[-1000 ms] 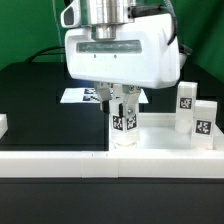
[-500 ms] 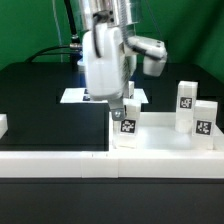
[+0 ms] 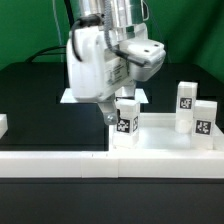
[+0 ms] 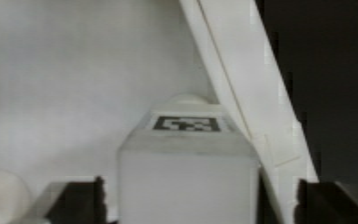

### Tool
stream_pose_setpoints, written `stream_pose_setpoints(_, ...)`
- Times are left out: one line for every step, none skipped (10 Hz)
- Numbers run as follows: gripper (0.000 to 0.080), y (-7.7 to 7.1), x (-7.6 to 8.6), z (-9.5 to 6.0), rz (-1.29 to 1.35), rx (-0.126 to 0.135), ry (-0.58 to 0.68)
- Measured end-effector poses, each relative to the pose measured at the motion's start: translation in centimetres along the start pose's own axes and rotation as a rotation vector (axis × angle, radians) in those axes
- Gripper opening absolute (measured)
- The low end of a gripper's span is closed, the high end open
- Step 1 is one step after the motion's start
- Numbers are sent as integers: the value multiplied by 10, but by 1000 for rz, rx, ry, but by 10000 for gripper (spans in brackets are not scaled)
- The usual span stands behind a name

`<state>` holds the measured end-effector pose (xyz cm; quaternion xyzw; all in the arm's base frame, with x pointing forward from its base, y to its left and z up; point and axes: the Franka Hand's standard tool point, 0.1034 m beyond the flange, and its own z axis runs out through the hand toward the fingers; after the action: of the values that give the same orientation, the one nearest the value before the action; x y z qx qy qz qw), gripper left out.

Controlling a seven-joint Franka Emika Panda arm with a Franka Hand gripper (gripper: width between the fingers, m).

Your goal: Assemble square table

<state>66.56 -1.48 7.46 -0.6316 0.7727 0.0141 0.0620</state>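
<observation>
Now the hand (image 3: 112,112) hangs at frame centre, fingers spread and gripping nothing. Directly between them a white tagged leg (image 3: 126,125) stands upright on the square tray top (image 3: 165,140), long axis vertical.

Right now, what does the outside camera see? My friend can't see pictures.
A robot hand hangs over a short white leg standing upright in a corner of the white square table top. Two more tagged legs stand at the exterior view's right.
</observation>
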Motion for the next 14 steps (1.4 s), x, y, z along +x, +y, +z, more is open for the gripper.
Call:
stream_pose_setpoints(618,1,-3,2,-164,14,14)
stream_pose_setpoints(642,1,-5,3,-308,21,26)
stream_pose_setpoints(642,3,-10,3,-368,21,34)
stream_pose_setpoints(648,3,-9,4,-430,19,35)
stream_pose_setpoints(648,2,-8,4,-494,18,37)
stream_pose_setpoints(649,3,-8,4,-571,15,41)
stream_pose_setpoints(649,3,-6,4,-797,-4,67)
stream_pose_setpoints(649,2,-5,3,-989,-26,97)
stream_pose_setpoints(649,2,-5,3,-1128,-38,107)
stream_pose_setpoints(649,4,0,6,-1271,-27,128)
stream_pose_setpoints(649,4,0,7,-1257,-28,125)
stream_pose_setpoints(649,4,0,6,-1239,-26,125)
stream_pose_setpoints(541,4,0,7,-1211,-24,124)
stream_pose_setpoints(405,4,0,7,-1151,-20,124)
